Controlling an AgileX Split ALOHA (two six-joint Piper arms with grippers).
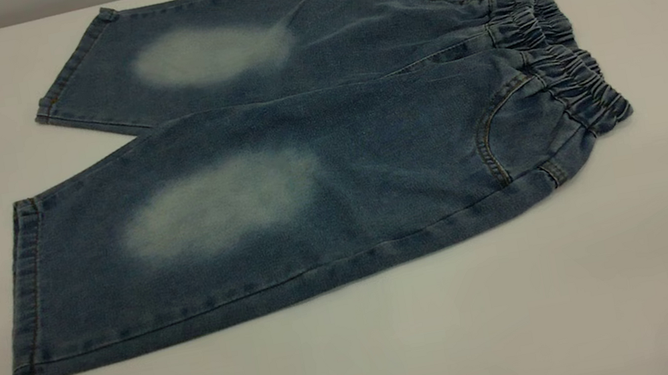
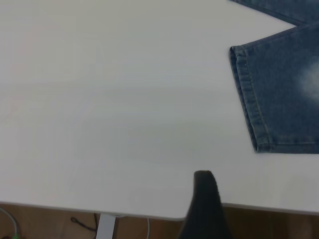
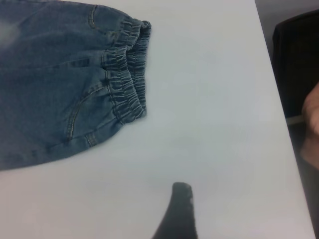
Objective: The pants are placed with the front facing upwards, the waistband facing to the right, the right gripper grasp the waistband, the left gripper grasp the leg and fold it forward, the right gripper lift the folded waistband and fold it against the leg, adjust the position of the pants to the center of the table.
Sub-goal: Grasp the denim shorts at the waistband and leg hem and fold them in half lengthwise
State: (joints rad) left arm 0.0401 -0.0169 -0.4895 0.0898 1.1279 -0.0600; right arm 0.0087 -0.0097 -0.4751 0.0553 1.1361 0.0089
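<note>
Only a single dark fingertip of the right gripper [image 3: 182, 209] is seen in the right wrist view, raised over bare table; how far its jaws stand open cannot be told, and nothing is held or touched by it. The same holds for the left gripper [image 2: 204, 206]: one black fingertip is shown in the left wrist view, above the table near its edge, with nothing gripped and the width of its jaws not to be judged.

The waistband [image 1: 559, 51] is seen apart from the right fingertip, gathered and crinkled, at the right end of the pants [image 1: 301, 152]. The pants are laid flat and unfolded on the table [image 1: 594, 280], front upward, with both legs spread toward the left and a pale oval patch shown on each. A leg hem is seen near the left fingertip but is not touched by it. Neither arm is caught by the exterior view.
</note>
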